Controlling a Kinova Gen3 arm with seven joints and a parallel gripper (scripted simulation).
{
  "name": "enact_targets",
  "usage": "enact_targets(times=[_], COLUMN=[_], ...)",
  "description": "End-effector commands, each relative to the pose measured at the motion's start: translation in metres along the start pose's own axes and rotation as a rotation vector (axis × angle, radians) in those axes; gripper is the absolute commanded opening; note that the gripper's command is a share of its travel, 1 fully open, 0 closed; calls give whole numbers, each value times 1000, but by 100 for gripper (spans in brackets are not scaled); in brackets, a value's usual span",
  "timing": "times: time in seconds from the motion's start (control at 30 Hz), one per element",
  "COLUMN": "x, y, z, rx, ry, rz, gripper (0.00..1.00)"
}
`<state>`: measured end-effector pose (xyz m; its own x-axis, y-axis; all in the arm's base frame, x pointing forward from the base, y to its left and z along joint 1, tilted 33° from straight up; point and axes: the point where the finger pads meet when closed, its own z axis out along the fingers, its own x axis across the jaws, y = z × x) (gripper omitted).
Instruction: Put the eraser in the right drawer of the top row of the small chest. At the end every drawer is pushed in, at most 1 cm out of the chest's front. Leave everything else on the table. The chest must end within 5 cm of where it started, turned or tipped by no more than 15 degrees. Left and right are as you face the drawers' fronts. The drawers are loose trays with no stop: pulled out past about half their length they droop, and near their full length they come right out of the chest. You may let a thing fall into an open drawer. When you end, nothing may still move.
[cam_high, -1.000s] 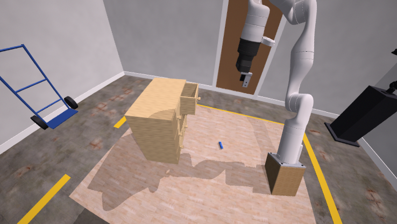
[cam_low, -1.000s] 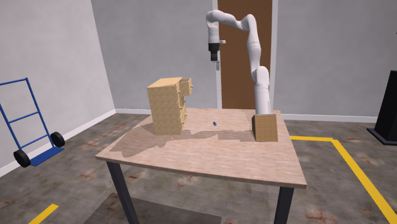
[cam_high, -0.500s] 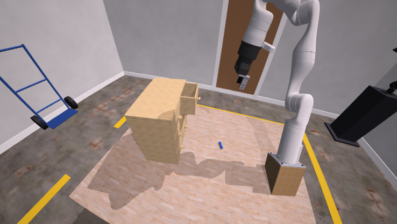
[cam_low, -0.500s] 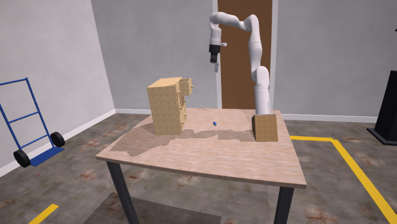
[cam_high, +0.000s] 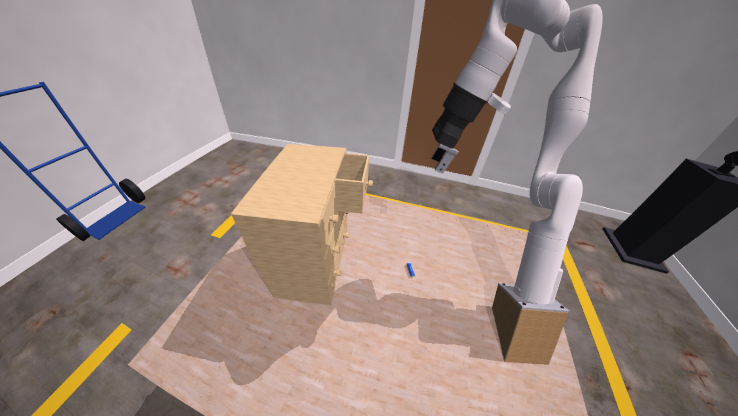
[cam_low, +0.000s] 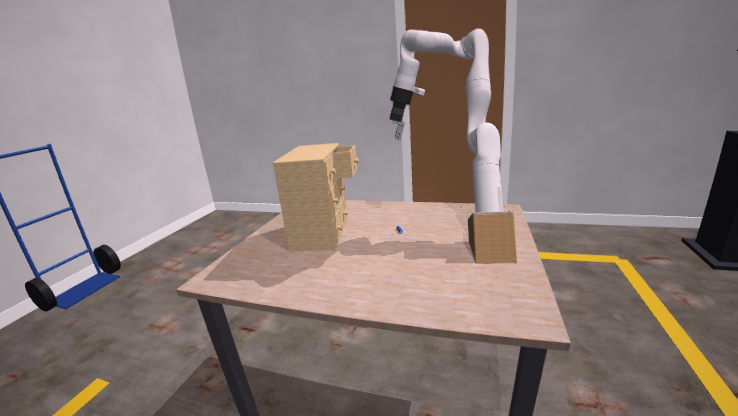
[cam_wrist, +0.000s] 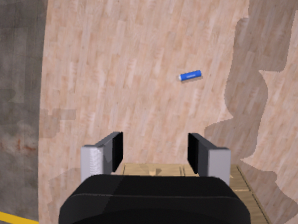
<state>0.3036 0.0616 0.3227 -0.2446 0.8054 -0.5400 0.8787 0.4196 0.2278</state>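
The small blue eraser (cam_high: 410, 269) lies on the wooden table between the chest and the arm's base; it also shows in the exterior view (cam_low: 398, 229) and in the wrist view (cam_wrist: 190, 75). The light wooden chest (cam_high: 294, 219) stands on the table's left part, its top right drawer (cam_high: 352, 181) pulled partly out, also seen in the exterior view (cam_low: 345, 160). My gripper (cam_high: 444, 157) hangs high in the air to the right of the open drawer, far above the eraser. Its fingers stand open and empty.
The arm's base block (cam_high: 528, 321) stands at the table's right side. A blue hand truck (cam_high: 62, 165) and a black box (cam_high: 677, 211) stand on the floor off the table. The chest's other drawers (cam_high: 338, 240) are pushed in.
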Motion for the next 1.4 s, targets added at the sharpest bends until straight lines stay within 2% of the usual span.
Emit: enact_targets(times=[0.0,0.07,0.57,0.63,0.9,1.13,1.37], x=[-3,-3,-3,-3,-3,-4,-3], y=[-3,-3,6,6,11,14,15], z=[2,2,32,32,47,56,60], rx=[-36,-36,-261,-261,-371,-438,-474], ry=[-2,-2,-2,-2,-2,-3,-2], rz=[2,2,2,2,1,2,2], gripper=[100,100,100,100,100,100,100])
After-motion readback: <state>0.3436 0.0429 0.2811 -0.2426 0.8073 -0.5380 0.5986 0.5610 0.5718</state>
